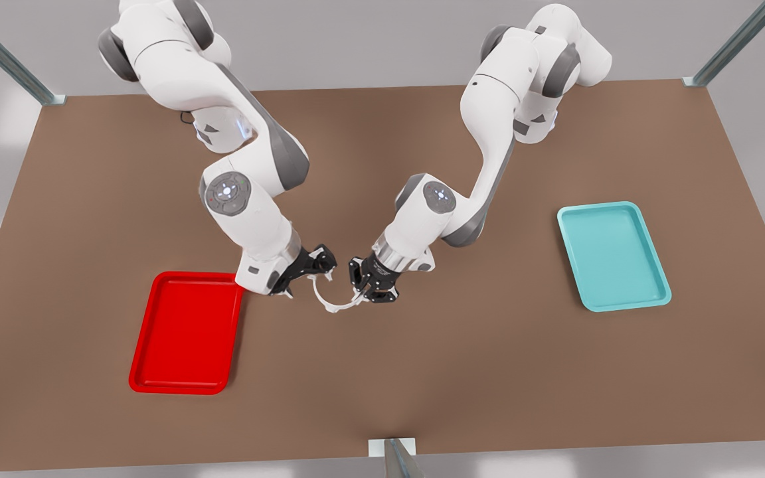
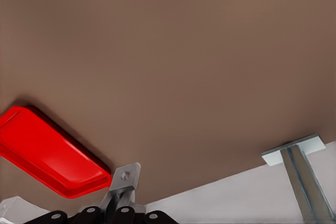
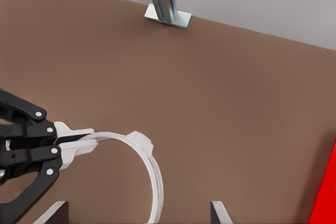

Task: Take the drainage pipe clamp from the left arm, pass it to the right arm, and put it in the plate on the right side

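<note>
- Left gripper [image 1: 364,287], centre of front view, clenched on one end tab of the drainage pipe clamp [image 1: 333,302], holding it above the table [image 1: 422,372] for the handover.
- Right gripper [image 1: 319,265], just beside, fingers spread around the other end, not yet gripping.
- Plate [image 1: 186,332], lower left, awaits.

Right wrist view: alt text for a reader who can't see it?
The left gripper is shut on one end tab of the white drainage pipe clamp above the brown table; the clamp's arc curves between the open fingers of the right gripper. The red plate edges in.

Red plate [image 1: 186,332], white clamp [image 1: 333,304], teal tray [image 1: 613,256]
</note>
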Robot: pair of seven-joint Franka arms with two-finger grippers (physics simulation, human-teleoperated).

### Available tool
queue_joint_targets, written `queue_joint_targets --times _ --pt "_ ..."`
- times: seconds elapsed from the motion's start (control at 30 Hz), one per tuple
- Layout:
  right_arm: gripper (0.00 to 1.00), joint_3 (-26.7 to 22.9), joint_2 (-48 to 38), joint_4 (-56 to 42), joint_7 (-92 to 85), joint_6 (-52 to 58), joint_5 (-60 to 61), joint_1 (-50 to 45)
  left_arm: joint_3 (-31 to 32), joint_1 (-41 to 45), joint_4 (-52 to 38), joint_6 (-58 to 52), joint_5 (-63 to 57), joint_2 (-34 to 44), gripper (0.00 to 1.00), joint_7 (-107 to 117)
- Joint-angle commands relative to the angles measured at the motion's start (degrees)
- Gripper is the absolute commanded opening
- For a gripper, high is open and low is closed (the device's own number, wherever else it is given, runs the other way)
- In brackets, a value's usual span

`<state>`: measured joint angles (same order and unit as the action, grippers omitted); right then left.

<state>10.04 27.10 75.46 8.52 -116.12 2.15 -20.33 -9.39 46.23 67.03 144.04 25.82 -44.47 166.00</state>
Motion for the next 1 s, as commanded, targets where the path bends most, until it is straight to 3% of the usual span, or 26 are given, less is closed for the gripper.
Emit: queue_joint_targets --times 0.0,0.67,0.7,0.77,0.8,0.93,0.97 --pt "1.00 -0.02 0.68 -0.05 6.51 -8.33 -0.48 -0.23 -0.01 0.00 -0.06 1.07 -0.24 0.08 0.21 35.71" --pt "1.00 -0.46 3.84 5.40 6.25 -8.60 -3.12 0.21 -0.01 -0.08 -0.14 1.07 -0.24 0.17 0.21 35.79" --pt "0.86 -0.46 3.84 5.40 6.25 -8.60 -3.12 0.30 -0.01 -0.08 -0.14 1.07 -0.24 0.17 0.21 35.79" --pt "0.38 -0.46 3.84 5.40 6.25 -8.60 -3.73 0.21 -0.01 -0.08 -0.14 1.07 -0.16 0.17 0.21 35.79" --pt "0.21 -0.46 3.93 5.40 6.33 -8.77 -4.26 0.29 -0.01 -0.08 -0.14 1.07 -0.16 0.17 0.21 35.79" --pt "0.21 -0.37 4.02 5.40 6.16 -9.13 -5.84 0.03 -0.01 0.00 -0.14 1.16 -0.16 0.17 0.21 35.79" --pt "0.21 -0.37 4.02 5.40 6.16 -9.04 -5.93 0.03 -0.01 0.00 -0.14 1.16 -0.16 0.17 0.48 35.62"
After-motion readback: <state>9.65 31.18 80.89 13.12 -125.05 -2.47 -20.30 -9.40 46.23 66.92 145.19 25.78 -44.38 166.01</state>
